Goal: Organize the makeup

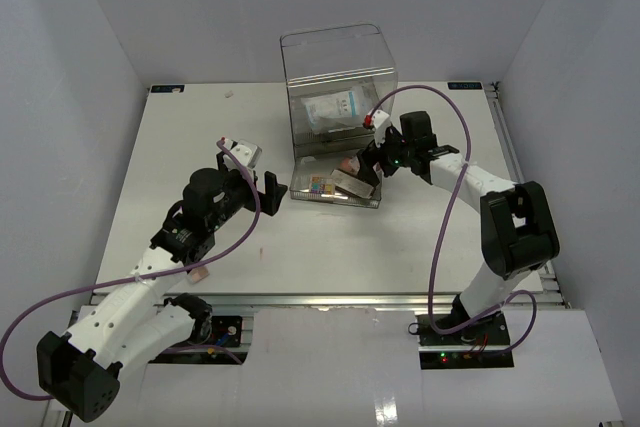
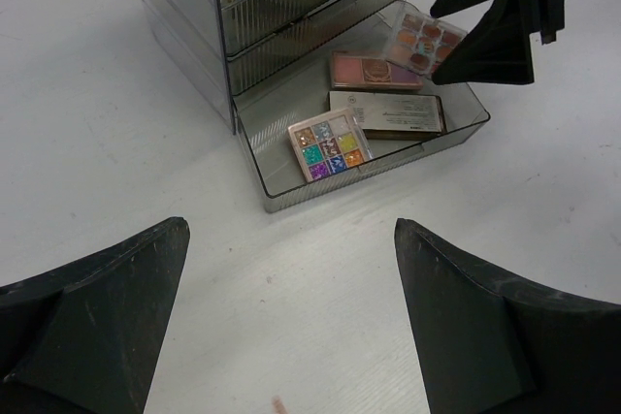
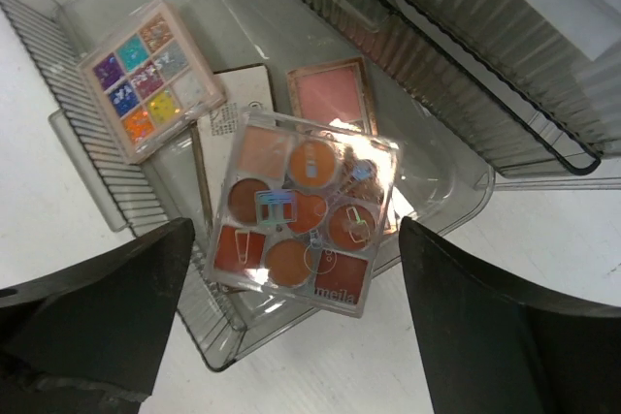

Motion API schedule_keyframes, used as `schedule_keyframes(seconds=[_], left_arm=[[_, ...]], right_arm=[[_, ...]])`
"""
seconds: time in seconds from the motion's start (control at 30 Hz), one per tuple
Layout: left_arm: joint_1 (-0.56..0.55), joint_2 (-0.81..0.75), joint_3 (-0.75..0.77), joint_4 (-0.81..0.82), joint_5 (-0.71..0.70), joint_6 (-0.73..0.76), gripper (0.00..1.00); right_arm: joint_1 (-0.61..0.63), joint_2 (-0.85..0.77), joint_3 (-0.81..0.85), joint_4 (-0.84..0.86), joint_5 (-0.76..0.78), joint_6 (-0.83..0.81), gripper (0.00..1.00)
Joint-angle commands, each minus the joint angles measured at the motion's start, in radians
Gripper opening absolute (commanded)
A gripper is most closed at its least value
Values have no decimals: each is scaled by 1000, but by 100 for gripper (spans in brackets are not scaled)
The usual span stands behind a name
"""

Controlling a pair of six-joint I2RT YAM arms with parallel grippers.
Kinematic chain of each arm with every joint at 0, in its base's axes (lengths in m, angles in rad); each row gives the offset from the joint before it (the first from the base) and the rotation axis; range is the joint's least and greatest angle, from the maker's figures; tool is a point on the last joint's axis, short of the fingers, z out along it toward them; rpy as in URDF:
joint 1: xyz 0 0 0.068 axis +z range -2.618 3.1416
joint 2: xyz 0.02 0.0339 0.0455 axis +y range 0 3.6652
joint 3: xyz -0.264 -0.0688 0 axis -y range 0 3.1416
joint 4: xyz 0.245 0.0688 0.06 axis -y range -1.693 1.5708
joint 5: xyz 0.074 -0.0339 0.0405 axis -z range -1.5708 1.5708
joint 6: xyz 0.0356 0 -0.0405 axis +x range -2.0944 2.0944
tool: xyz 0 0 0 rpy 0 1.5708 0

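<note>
The right gripper hangs over the right end of the open drawer, its jaws spread wide. Straight below them an orange-toned palette lies tilted, one corner over the drawer's rim and the rest resting on the palettes under it. Whether the fingers touch it cannot be told. The left gripper is equally spread and empty, poised over bare table to the left of the drawer and a little nearer the arms' bases. The drawer holds four palettes: the orange one, a nine-pan glitter palette at its left front corner, a pink blush palette toward its back, and a pale printed palette between those two. Behind the drawer stands the clear drawer box it slides from, with two ribbed drawers shut above it and one pale-blue sachet packet inside. The white table lies open to the left of and in front of the drawer. Plain white walls close it in on three sides, the right wall nearer the drawer than the left.
</note>
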Motion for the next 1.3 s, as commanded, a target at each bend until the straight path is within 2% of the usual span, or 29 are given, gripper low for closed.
schedule_keyframes(seconds=[0.0,0.2,0.33,0.37,0.43,0.53,0.6,0.7,0.83,0.9,1.07,1.27], left_arm=[[6,-7,-13,16,7,7,98],[6,-11,-11,16,15,6,98],[6,-16,-10,15,18,4,98],[6,-16,-10,15,19,4,98],[6,-16,-8,16,24,3,98],[6,-14,-7,15,31,1,98],[6,-16,-8,16,31,1,98],[6,-19,-8,15,27,1,98],[6,-20,-10,15,18,4,98],[7,-20,-10,16,15,3,98],[11,-19,-11,16,13,6,98],[14,-19,-11,16,18,4,98]], right_arm=[[8,43,53,39,32,-3,90],[8,4,40,22,-10,15,90],[8,-63,54,-81,-103,-46,90],[8,-77,69,-117,-189,-94,90],[8,-115,102,-307,-312,-266,90],[12,-145,124,-511,-502,-632,90],[30,-138,126,-700,-565,-821,90],[99,-101,121,-822,-515,-1000,90],[237,-78,75,-803,-413,-1061,93],[307,-73,58,-768,-328,-1055,96],[356,-3,50,-682,-219,-980,100],[354,84,33,-547,30,-822,90]])
